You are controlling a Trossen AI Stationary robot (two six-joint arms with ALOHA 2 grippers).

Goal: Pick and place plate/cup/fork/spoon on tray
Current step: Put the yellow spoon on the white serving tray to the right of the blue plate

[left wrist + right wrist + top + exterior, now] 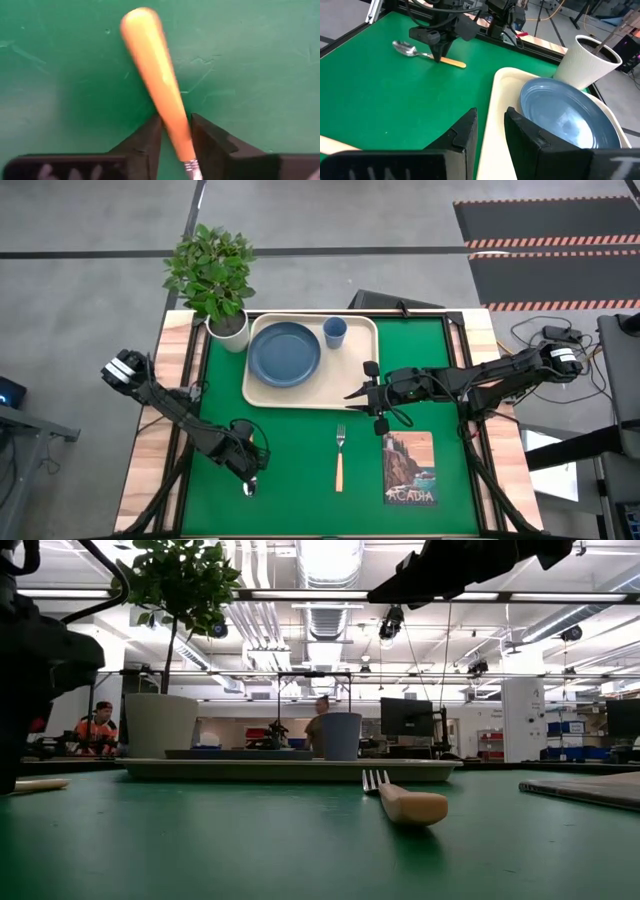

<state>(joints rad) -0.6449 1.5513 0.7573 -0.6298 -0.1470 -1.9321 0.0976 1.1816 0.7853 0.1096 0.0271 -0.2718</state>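
Green desk (300,450): left hand (175,145) pinches the spoon (427,54) low on its smooth, stiff, light wooden handle, near the neck; right hand (490,132) hovers open.

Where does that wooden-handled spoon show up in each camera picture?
High view: the silver-bowled, tan-handled spoon lies bottom left, under the left gripper.
Low view: only its handle tip, far left.
Left wrist view: centre, between the fingers.
Right wrist view: upper left.
Shared landmark: green mat.
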